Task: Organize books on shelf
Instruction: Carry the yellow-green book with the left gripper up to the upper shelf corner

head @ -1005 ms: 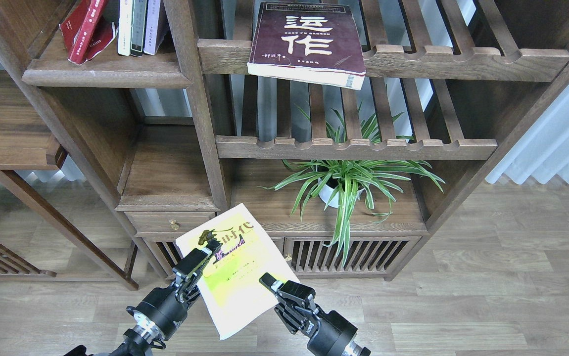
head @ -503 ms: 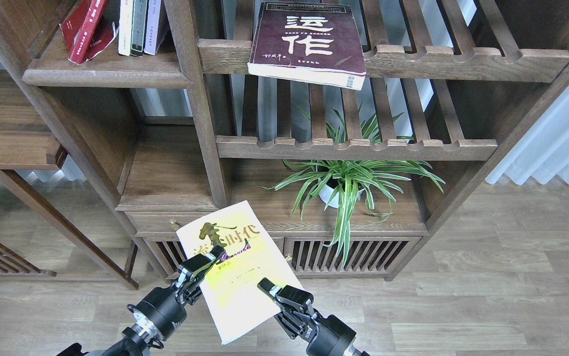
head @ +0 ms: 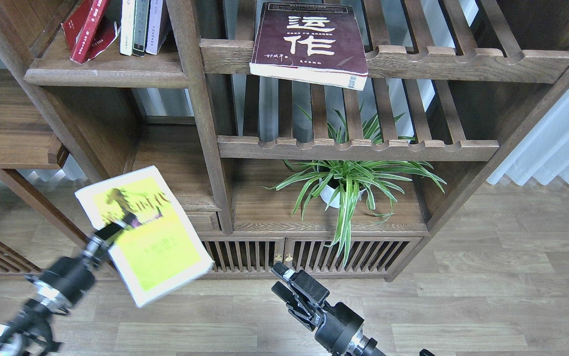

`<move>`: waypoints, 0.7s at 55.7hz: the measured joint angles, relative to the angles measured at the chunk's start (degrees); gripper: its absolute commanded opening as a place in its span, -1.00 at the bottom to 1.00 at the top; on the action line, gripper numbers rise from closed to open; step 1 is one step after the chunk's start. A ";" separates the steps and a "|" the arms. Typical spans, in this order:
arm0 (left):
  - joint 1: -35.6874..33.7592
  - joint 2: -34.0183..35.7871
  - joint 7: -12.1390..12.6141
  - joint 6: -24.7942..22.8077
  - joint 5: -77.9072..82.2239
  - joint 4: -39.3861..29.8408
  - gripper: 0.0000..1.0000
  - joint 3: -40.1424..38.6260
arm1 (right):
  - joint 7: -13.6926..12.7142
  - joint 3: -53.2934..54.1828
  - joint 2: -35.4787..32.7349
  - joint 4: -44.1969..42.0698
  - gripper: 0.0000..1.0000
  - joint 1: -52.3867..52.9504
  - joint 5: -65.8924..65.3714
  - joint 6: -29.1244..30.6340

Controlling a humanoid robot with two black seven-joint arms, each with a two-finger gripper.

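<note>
My left gripper [head: 118,226] is shut on the yellow-green paperback [head: 153,242] and holds it in the air at the lower left, cover up, blurred by motion. My right gripper [head: 279,281] is open and empty at the bottom centre, apart from the book. The thick maroon book [head: 310,44] with cream characters lies flat on the upper slatted rack [head: 462,62], overhanging its front rail. The solid dark-brown shelf [head: 106,75] with a rounded front edge is at the top left and bears several upright and leaning books [head: 138,24].
A potted spider plant [head: 346,183] stands on the low cabinet top [head: 264,217] under the lower slatted rack [head: 358,148]. A small solid ledge [head: 165,163] sits left of the post. White curtains [head: 561,138] hang at the right. Wooden floor [head: 487,296] lies below.
My left gripper has swung left and up with the yellow-green book. My right gripper has let go of the book's edge and stays low at the centre.
</note>
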 measured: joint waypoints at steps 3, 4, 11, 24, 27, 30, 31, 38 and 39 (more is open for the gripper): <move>-0.02 1.64 0.01 0.00 0.00 -2.56 -0.99 -2.51 | -0.01 0.00 0.00 -0.21 0.97 0.20 0.00 0.00; -0.08 2.14 0.04 0.00 0.01 -3.35 -0.99 -3.37 | -0.01 0.00 0.00 -0.29 0.97 0.30 0.00 0.00; -1.10 4.47 0.50 0.00 0.10 -5.23 -0.99 -7.64 | 0.00 0.00 0.00 -0.51 0.97 0.90 0.00 0.00; -9.06 9.63 0.89 0.00 0.11 -5.45 -0.99 -10.65 | -0.02 0.00 0.00 -1.44 0.97 1.46 0.00 0.01; -11.15 10.04 0.91 0.00 0.12 -5.47 -0.99 -10.65 | -0.01 0.00 -0.01 -1.59 0.97 1.54 0.00 0.01; -14.01 10.44 0.90 0.00 0.12 -5.46 -0.99 -10.63 | -0.01 0.00 0.00 -1.68 0.97 1.63 0.00 0.01; -15.06 10.59 0.90 0.00 0.12 -5.45 -0.99 -10.63 | -0.01 0.00 0.00 -1.70 0.97 1.65 0.00 0.01; -20.23 12.13 0.90 0.00 0.12 -5.41 -0.98 -10.59 | -0.02 0.00 0.00 -1.73 0.97 1.69 0.06 0.01; -20.89 12.68 0.90 0.00 0.12 -5.40 -0.98 -10.58 | -0.01 0.02 0.00 -1.73 0.97 1.69 0.07 0.01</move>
